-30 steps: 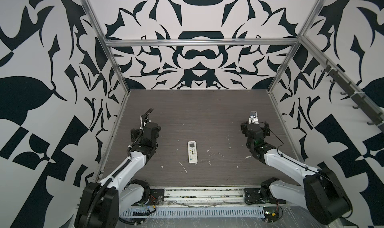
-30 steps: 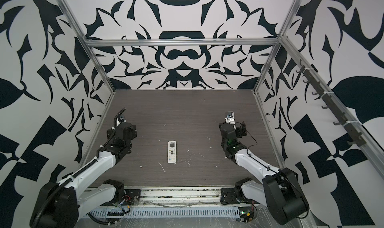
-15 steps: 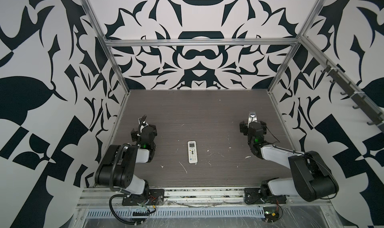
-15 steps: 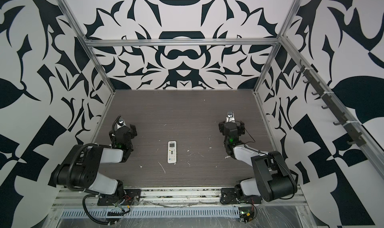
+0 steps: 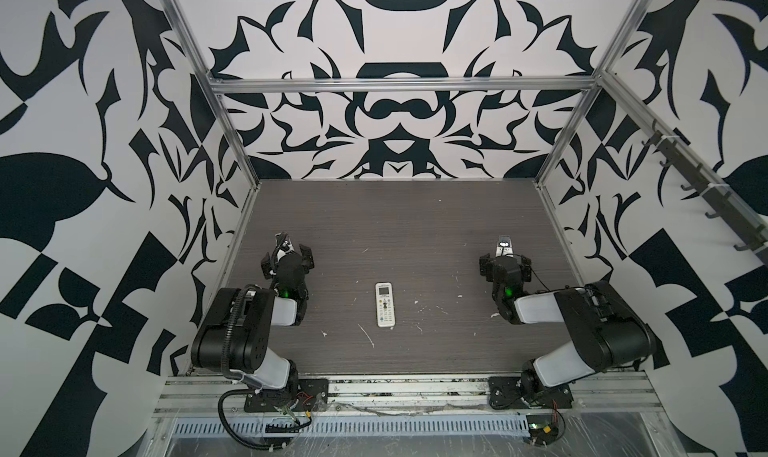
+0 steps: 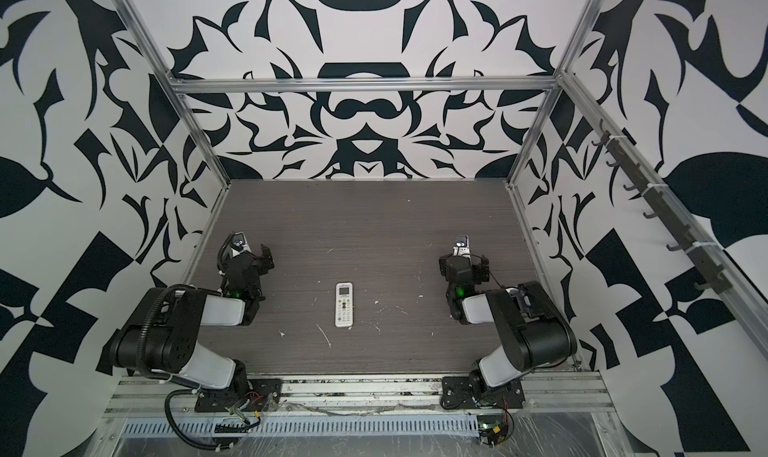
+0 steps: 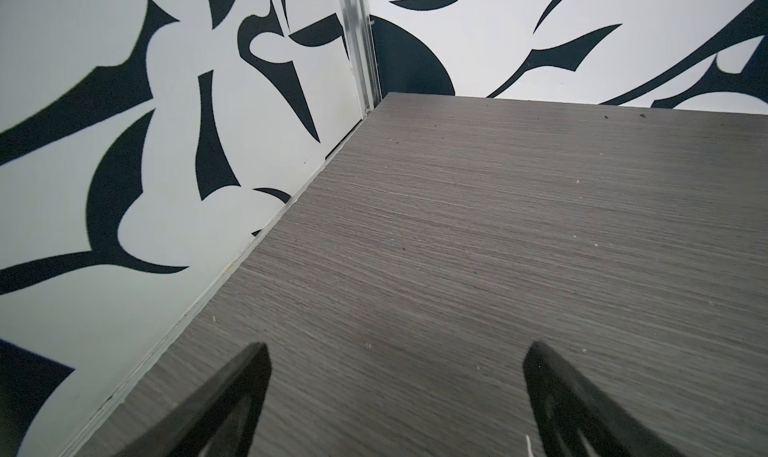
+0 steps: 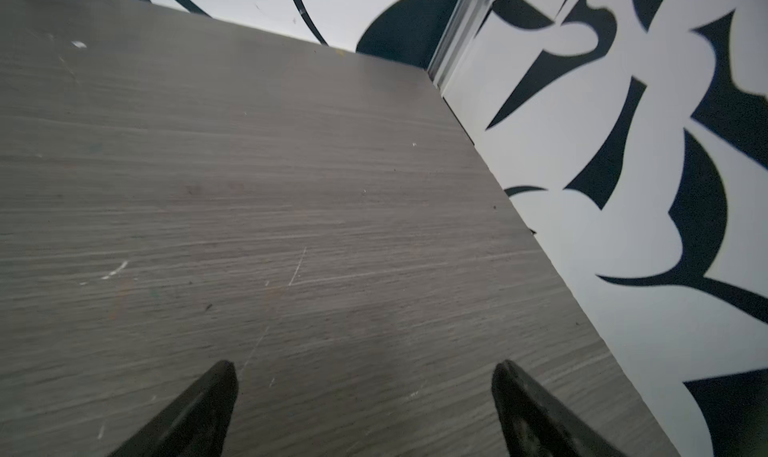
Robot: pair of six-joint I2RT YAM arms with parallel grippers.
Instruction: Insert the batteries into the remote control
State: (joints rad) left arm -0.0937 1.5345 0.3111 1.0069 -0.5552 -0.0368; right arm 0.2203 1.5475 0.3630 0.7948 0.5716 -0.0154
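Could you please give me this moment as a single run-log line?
remote control: face up on table, near centre | batteries: none visible | left gripper: open, empty | right gripper: open, empty

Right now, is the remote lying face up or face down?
Face up. The remote control lies flat on the table; its screen and button rows show in both top views.
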